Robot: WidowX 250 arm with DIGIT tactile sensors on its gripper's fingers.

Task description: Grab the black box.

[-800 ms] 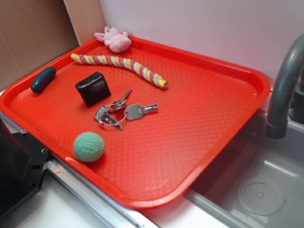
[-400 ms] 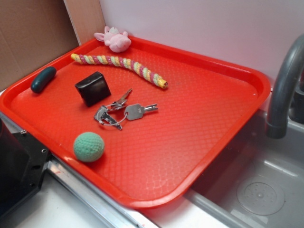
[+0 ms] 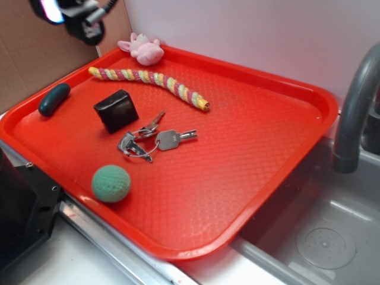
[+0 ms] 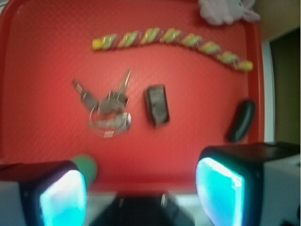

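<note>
While the gripper [image 4: 141, 188] hangs high above the red tray [image 3: 309, 119], its two fingers [image 4: 63, 195] stand wide apart and empty, glowing cyan at the lower corners of the wrist view. The black box [image 4: 157, 104] lies flat on the tray well ahead of the fingers and slightly toward the right-hand one, nothing touching it. Just to its other side, toward the left finger, sits the bunch of keys [image 4: 107, 106], close but apart from the box. The dark teal capsule [image 4: 241, 120] lies beyond the right finger's line, near the tray rim, and the green ball [image 4: 86, 167] peeks out right beside the left finger. Farther ahead run the braided rope toy [image 4: 171, 40] and the pink plush [image 4: 225, 9].

To do the approach well, I judge the fingers should travel forward and down until the box sits centred between them, keeping the wide opening. The box looks longer one way than the other, so closing across its shorter sides seems safer; its glossy skin may slip, so a low, square grip would help. The descent should keep the left finger clear of the keys.

No brand, label or writing can be read on anything; the wrist view is blurred.
</note>
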